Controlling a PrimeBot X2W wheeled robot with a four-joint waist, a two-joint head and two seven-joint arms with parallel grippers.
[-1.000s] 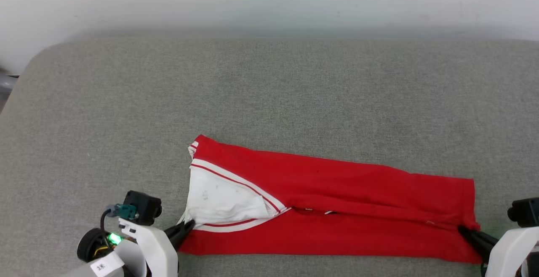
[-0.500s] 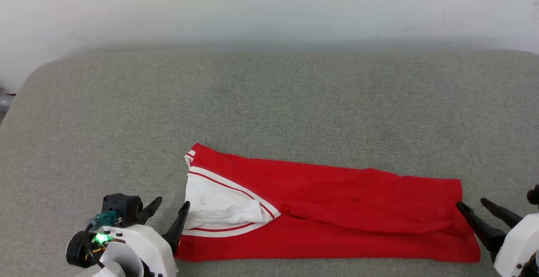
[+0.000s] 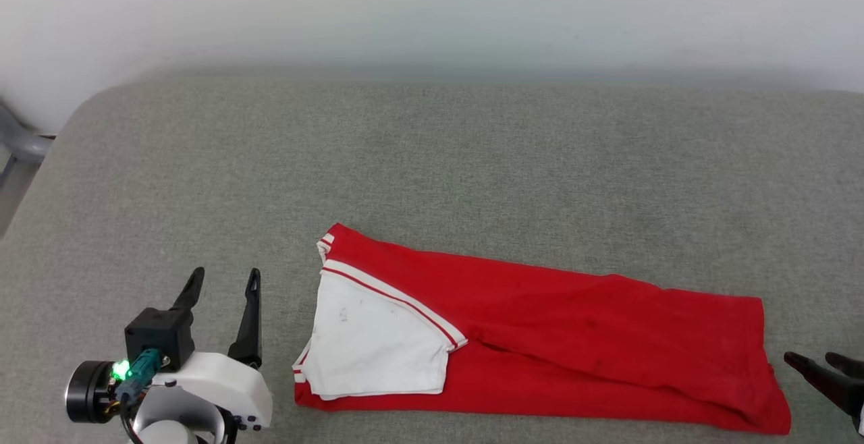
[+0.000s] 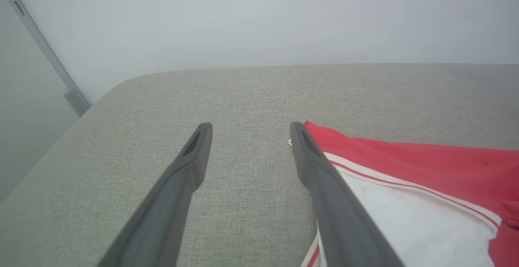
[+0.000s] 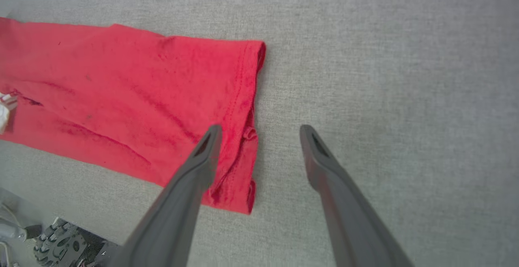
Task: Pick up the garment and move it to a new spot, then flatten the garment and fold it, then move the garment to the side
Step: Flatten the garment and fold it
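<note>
Since the garment [image 3: 574, 336] lies as a long red strip on the grey fabric surface [image 3: 432, 160], long axis L-R across the robot's front, the next fold prob. runs end to end.

Head view: left tool [image 3: 226, 272] near its white-sleeve end, fingers wide, empty. Right tool [image 3: 808, 357] just beside its hem end, spread wide, empty, so R arm is nearer.

Left wrist view: garment [image 4: 405, 165] just R of left tool [image 4: 250, 125], sleeve w/ striped trim.

Right wrist view: garment [image 5: 121, 88] hem L of right tool [image 5: 260, 129], one finger over it; can't tell if touching.

No lettering readable.
</note>
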